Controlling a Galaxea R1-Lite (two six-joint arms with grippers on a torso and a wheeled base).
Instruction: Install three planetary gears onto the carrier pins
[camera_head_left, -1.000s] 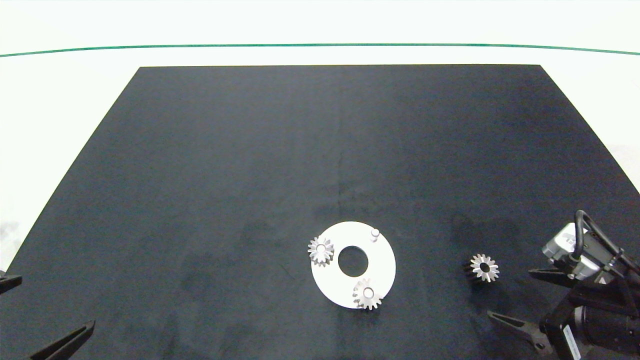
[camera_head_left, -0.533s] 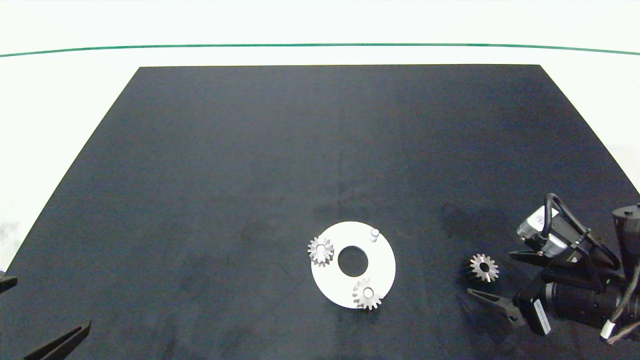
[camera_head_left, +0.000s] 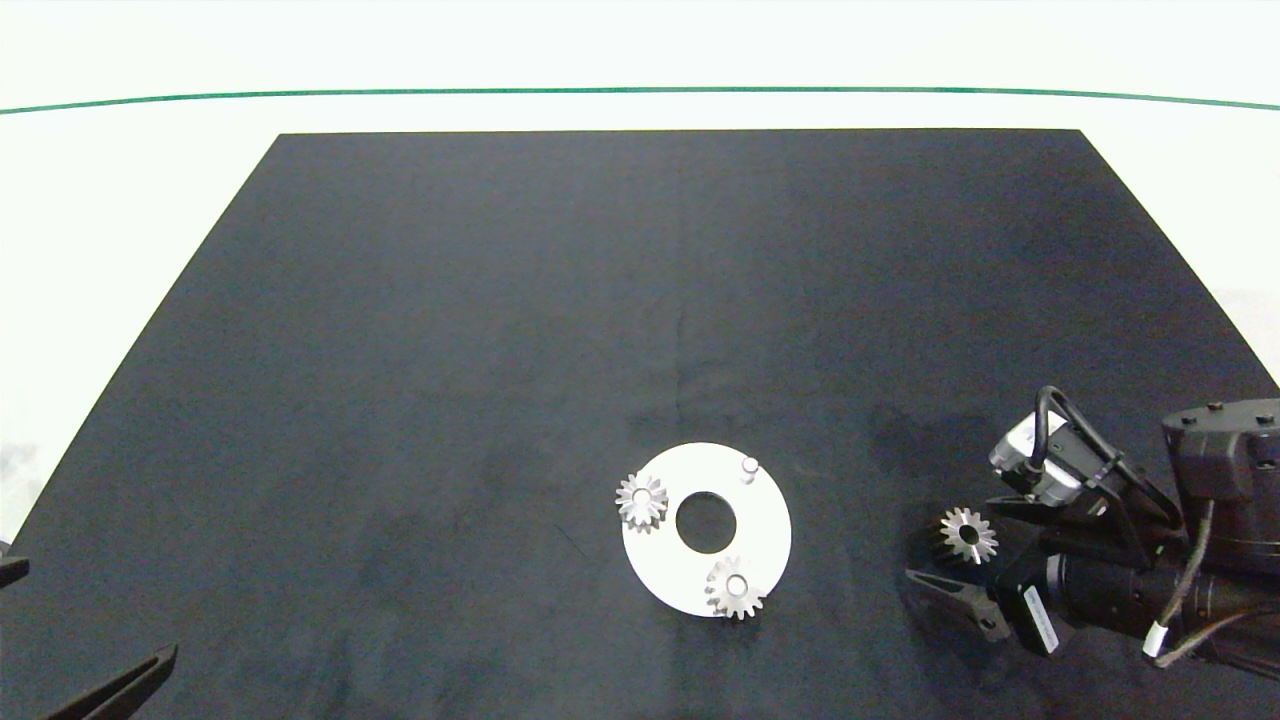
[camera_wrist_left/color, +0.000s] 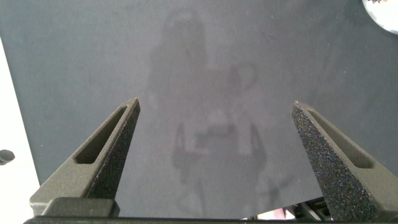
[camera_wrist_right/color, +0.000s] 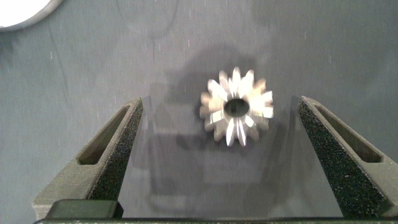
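While the right gripper (camera_head_left: 968, 558) sat wide open and empty around the loose gear (camera_wrist_right/color: 236, 107), we judged an off-centre squeeze could skid it across the mat (camera_head_left: 500, 300). Farther off, two gears (camera_head_left: 641, 500) sat on the disc (camera_head_left: 770, 530), leaving one bare pin (camera_head_left: 749, 467).

The left gripper (camera_head_left: 75, 640) is cut off at the lower left corner of the head view; only two dark finger tips show. The white disc (camera_wrist_right/color: 18, 9) is clipped at the upper left of the right wrist view. The loose gear (camera_wrist_right/color: 236, 107) looks slightly blurred there.
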